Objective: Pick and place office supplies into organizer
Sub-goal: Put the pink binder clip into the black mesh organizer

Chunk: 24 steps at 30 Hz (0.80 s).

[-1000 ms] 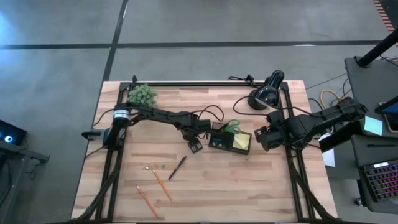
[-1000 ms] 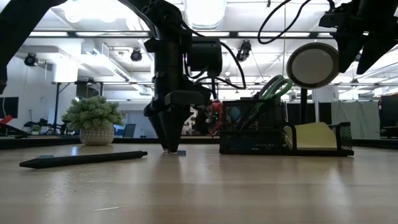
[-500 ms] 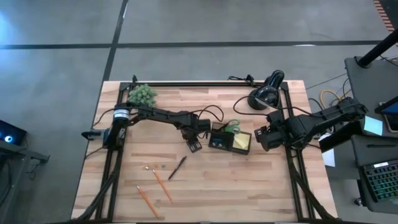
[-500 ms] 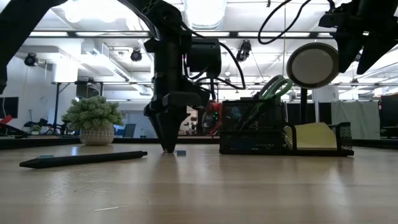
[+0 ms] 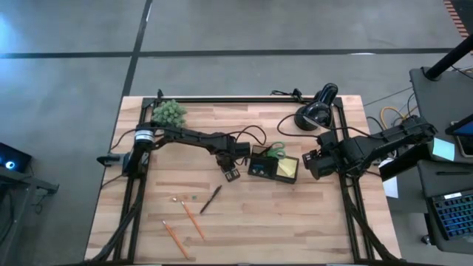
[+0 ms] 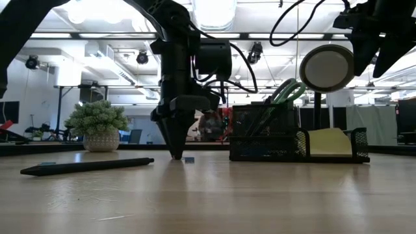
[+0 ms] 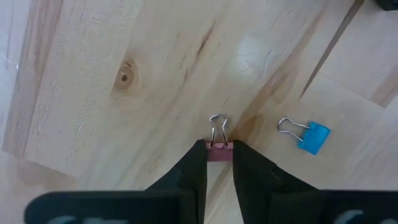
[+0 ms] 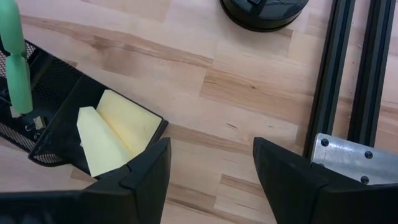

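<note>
My left gripper [image 5: 231, 174] points straight down at the table just left of the black mesh organizer [image 5: 273, 166] and is shut on a small pink binder clip [image 7: 219, 151]. A blue binder clip [image 7: 310, 135] lies on the wood beside it. The green-handled scissors [image 6: 286, 91] and the yellow sticky-note pad [image 8: 118, 127] sit in the organizer. A dark pen [image 5: 211, 199] and two orange pencils [image 5: 194, 220] lie nearer the table's front edge. My right gripper [image 8: 211, 180] hovers open, right of the organizer, touching nothing. My left gripper pinches the pink clip's body [image 7: 219, 153] between its two fingertips [image 7: 198, 163], coming from above and pointing down. The clip's wire handle [image 7: 217, 127] sticks out past the fingertips. The clip lies on the table top.
A black desk lamp [image 5: 316, 111] stands at the back right and a green plant [image 5: 168, 112] at the back left. A few tiny items [image 5: 185, 198] lie left of the pen. Black frame rails [image 8: 348, 74] run along the table's edges.
My left gripper has stayed in place and shut its fingers on the pink clip. Nothing else has moved.
</note>
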### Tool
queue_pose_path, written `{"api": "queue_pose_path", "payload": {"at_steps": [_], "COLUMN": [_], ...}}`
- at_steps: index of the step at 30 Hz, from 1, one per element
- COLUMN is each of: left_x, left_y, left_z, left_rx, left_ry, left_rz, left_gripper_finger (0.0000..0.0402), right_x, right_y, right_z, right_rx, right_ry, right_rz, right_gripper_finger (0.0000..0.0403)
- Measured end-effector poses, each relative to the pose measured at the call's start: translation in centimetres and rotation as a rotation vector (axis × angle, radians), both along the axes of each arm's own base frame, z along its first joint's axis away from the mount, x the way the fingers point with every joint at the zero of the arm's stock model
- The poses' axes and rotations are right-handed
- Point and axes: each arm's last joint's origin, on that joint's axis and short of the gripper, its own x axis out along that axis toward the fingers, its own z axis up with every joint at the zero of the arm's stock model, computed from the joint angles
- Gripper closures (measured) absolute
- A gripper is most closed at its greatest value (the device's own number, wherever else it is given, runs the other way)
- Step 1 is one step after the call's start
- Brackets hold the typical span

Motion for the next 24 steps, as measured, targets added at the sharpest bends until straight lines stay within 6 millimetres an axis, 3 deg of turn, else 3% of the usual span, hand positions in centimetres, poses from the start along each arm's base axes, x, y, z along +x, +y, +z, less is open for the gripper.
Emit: {"api": "queue_pose_path", "payload": {"at_steps": [5,10,18,24], "left_x": [0.1,1.5,4.9,5.4], "left_y": [-0.1,-0.8,-4.6,-5.0], "left_z": [0.5,3.2,7.5,7.6], "left_rx": [0.004,0.003,-0.067,-0.020], "left_ry": [-0.016,-0.127,-0.447,-0.525], "left_rz": [0.002,0.005,0.060,0.125], "left_gripper_finger": [0.0360,0.0362,0.0363,0.0363], "right_x": [0.0,0.0,0.0,0.0], "right_y": [0.0,0.0,0.0,0.0], "right_z": [0.0,0.0,0.0,0.0], "right_rx": [0.000,0.000,0.009,0.003], "right_ry": [0.000,0.000,-0.011,0.010], "right_rz": [0.000,0.000,-0.028,0.014], "right_gripper_finger": [0.0184,0.0184,0.0184,0.0184]}}
